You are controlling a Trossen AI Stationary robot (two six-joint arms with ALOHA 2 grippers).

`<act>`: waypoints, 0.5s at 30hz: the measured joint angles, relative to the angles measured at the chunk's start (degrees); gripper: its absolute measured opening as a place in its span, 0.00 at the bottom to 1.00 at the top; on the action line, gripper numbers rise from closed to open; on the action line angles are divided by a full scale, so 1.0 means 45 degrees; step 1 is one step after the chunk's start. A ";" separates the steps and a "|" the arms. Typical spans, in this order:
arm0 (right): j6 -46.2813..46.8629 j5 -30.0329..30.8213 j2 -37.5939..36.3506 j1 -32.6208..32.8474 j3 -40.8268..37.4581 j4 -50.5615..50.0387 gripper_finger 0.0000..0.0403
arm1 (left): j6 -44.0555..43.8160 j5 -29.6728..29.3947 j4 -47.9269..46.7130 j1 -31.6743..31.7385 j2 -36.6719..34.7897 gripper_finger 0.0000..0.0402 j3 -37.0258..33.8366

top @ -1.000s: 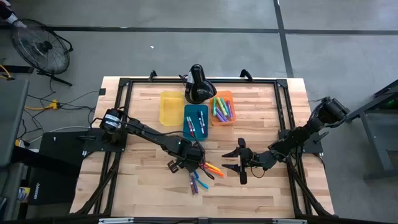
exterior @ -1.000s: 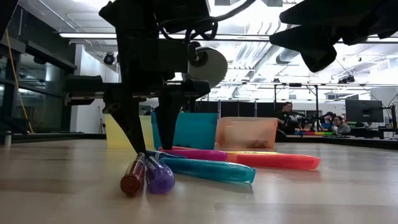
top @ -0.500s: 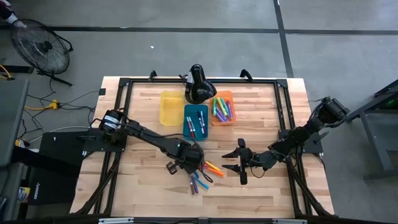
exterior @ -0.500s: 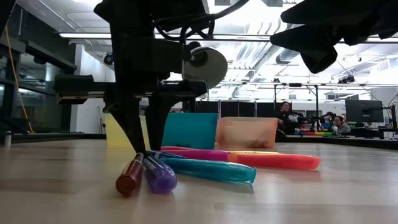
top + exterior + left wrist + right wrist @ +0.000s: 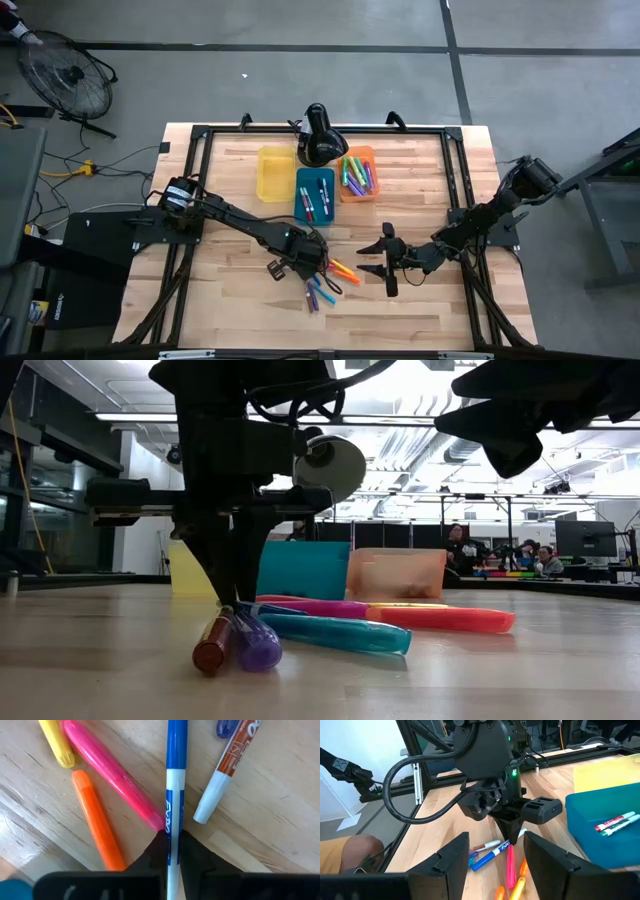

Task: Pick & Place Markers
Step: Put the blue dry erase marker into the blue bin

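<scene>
— Blue cap, white barrel with blue print: that slim round marker (image 5: 171,795) is the one caught. Where does it sit?

— Between the two dark fingers of the left gripper (image 5: 170,851), which are pressed against its barrel from either side, pinching it low over the pale, grainy wooden table (image 5: 420,160). The capped end runs straight out ahead of the tips.

— What lies around the tool?

— Just beside the fingers on one side, a glossy pink marker (image 5: 112,772), fat and smooth; past it an orange one (image 5: 97,827) and a stubby yellow one (image 5: 56,742). On the other side lies a white-barrelled marker with a brown label (image 5: 225,772), near the blue one but apart from it. From table height, a translucent teal marker (image 5: 335,632) and a purple one (image 5: 257,645) lie by the fingertips.

— And farther off?

— Beyond the gripper stand three rectangular plastic bins: yellow (image 5: 273,173), blue (image 5: 314,194) with a few markers inside, orange (image 5: 358,174) with many more.

— The other arm?

— The right gripper (image 5: 385,258) hovers well apart from the pile, its wedge-shaped fingers spread, nothing between them.
</scene>
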 joint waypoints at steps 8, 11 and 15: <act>0.0233 -0.0047 0.0000 0.0003 0.0000 0.0000 0.44 | -0.0243 -0.0041 0.0035 0.0000 -0.0005 0.04 0.0000; 0.0233 -0.0047 0.0000 0.0003 0.0000 0.0000 0.44 | -0.0443 -0.0037 0.0041 0.0000 -0.0005 0.04 0.0000; 0.0233 -0.0062 0.0000 0.0003 0.0000 0.0000 0.44 | -0.0551 -0.0041 0.0013 0.0000 -0.0005 0.04 0.0000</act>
